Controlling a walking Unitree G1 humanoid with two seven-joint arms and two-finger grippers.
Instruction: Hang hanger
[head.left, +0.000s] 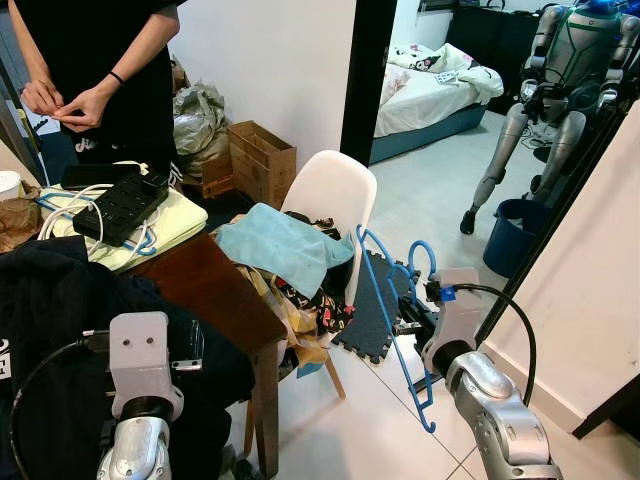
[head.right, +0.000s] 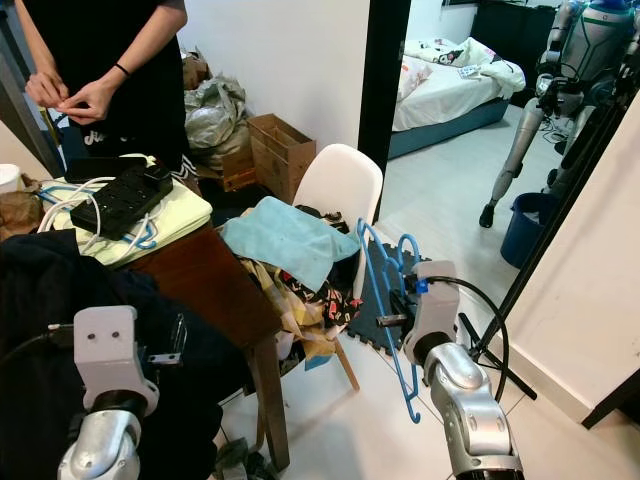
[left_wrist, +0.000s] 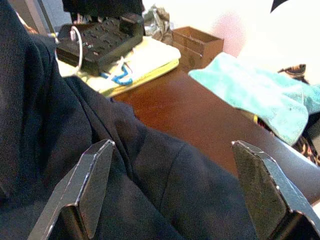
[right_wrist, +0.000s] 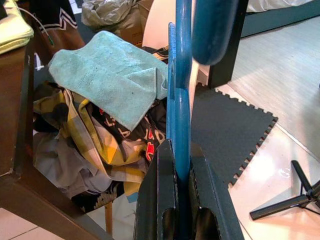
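in the left eye view the right gripper (head.left: 412, 322) holds the blue hanger (head.left: 396, 300) over a dark foam mat on the tiled floor (head.left: 430, 200) beside the white chair (head.left: 335, 190); a wall edge runs close along the right, and a dark doorframe (head.left: 365, 70) stands behind the chair. in the right eye view the wooden table (head.right: 215, 280) corner juts toward the chair, heaped with clothes under a teal towel (head.right: 290, 238); a person (head.right: 110, 60) stands at the table's far side. no writing is readable. in the left wrist view the left gripper (left_wrist: 170, 185) hangs with fingers wide apart above a dark garment (left_wrist: 100, 165). in the right wrist view the black fingers (right_wrist: 162, 195) are clamped together on the hanger's blue bar.
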